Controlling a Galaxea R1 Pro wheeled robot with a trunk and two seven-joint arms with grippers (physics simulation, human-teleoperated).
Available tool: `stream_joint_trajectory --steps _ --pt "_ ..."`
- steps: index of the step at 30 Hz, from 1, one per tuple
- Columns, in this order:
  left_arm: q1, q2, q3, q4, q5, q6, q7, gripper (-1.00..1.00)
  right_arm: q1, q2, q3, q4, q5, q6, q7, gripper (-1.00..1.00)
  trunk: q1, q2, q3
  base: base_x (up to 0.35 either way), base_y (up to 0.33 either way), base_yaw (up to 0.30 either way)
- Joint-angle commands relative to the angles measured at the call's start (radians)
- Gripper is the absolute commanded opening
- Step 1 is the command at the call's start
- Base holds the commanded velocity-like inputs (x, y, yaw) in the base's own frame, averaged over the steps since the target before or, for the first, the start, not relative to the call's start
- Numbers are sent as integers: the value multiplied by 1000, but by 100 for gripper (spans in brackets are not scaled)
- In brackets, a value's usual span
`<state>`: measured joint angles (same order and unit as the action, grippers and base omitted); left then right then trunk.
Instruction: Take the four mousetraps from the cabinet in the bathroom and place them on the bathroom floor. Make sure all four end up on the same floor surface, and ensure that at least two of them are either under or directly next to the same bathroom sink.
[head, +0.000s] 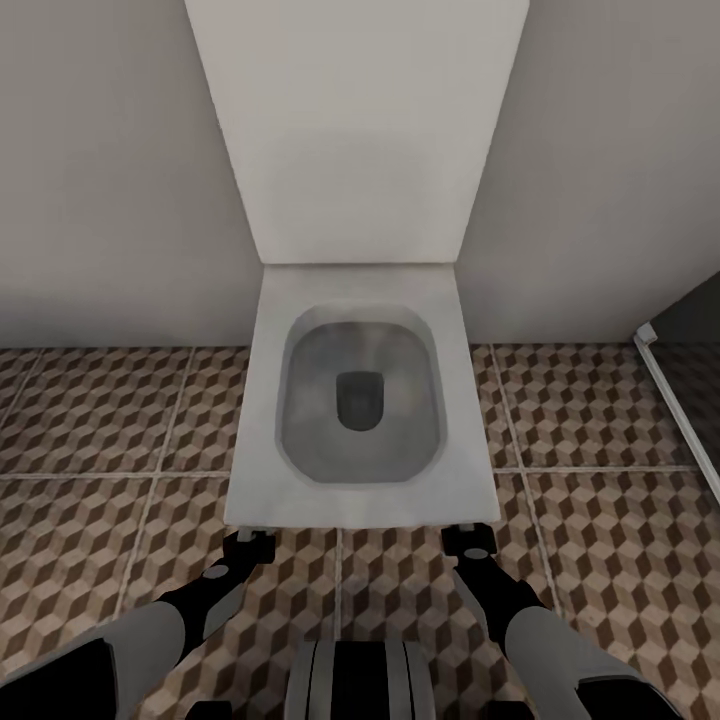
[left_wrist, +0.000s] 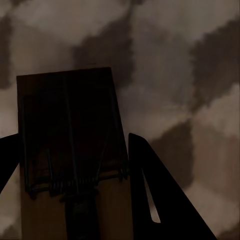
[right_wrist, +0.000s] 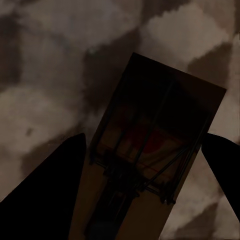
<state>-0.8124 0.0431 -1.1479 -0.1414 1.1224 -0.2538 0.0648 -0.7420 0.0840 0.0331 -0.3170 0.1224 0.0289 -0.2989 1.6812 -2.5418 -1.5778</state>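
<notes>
Item: left trap (left_wrist: 70, 150). Flat tan board with dark wire bar and spring, sitting between the fingers (left_wrist: 165, 200) of my left gripper (left_wrist: 67, 190), which I read as clamped on its long edges. Cube-pattern floor (left_wrist: 190, 75) lies blurred behind it.

Item: right trap (right_wrist: 150, 150). Same board, with a red mark under the wire, between the dark fingers (right_wrist: 45, 185) of my right gripper (right_wrist: 145, 170), likewise closed on the edges.

Location, head view: left gripper (head: 248, 548) at 7 o'clock, right gripper (head: 470, 545) at 5 o'clock, both low over the floor (head: 90, 420) just before the toilet (head: 360, 400) at centre. The traps themselves are too small to make out there. A glass partition edge (head: 660, 370) stands at 3 o'clock.

Handling, my judgement: light, stiff wood, not fragile. The wire and spring are the delicate, snagging parts. Hold by the bare board edges, clear of the bar. A thin board could pivot in a loose pinch.

Markings: no readable writing or brand, only the red patch.

No sink here, so I judge these two not yet placed.
</notes>
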Motion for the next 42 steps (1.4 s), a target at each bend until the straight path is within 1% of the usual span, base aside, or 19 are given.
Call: stream_joint_trajectory --steps 1,4,16,19,22,23,24,26,27,28,31,35,42 --pt "0 1 -8 -3 1 -2 7 -100 0 0 4 1 7 3 -6 -100 0 0 -4 0 0 0" --pt "-1 1 -8 -3 2 -2 7 -100 0 0 4 1 7 1 -6 -100 2 -1 -16 0 0 0" --pt "0 2 -9 -2 -3 0 11 -100 0 -1 4 1 6 -1 -6 -100 2 -1 -16 0 0 0" --pt "0 7 -11 0 -4 0 13 -100 0 -2 4 1 6 -2 -6 -100 2 -1 -16 0 0 0" --pt "0 27 -11 4 -4 -2 14 -100 0 -4 3 1 6 -3 -6 -100 2 -1 -16 0 0 0" --pt "0 39 -11 5 -4 -4 15 -100 0 -5 3 1 6 -3 -6 -100 2 -1 -16 0 0 0" --pt "0 44 -11 5 -4 -4 15 -100 0 -6 3 1 6 -3 -6 -100 2 -1 -16 0 0 0" --pt "1 68 -10 5 -3 -6 13 -100 0 -8 2 1 3 -5 -6 -100 2 -1 -16 0 0 0" --pt "1 74 -11 4 -3 -7 11 -100 0 -8 1 1 3 -6 -7 -100 2 -1 -16 0 0 0" --pt "1 84 -10 4 -3 -14 10 -100 0 -9 1 1 1 -10 -7 -100 2 -1 -16 0 0 0" --pt "1 101 -10 4 -3 -49 11 -100 0 -15 1 1 0 -28 -6 -100 2 -1 -16 0 0 0" --pt "0 107 -9 5 0 -70 13 -100 0 -21 1 1 2 -38 -6 -100 2 -1 -16 0 0 0" --pt "0 102 -7 2 3 -78 13 -100 0 -24 1 -7 9 -39 -6 -100 2 -1 -16 0 0 0"
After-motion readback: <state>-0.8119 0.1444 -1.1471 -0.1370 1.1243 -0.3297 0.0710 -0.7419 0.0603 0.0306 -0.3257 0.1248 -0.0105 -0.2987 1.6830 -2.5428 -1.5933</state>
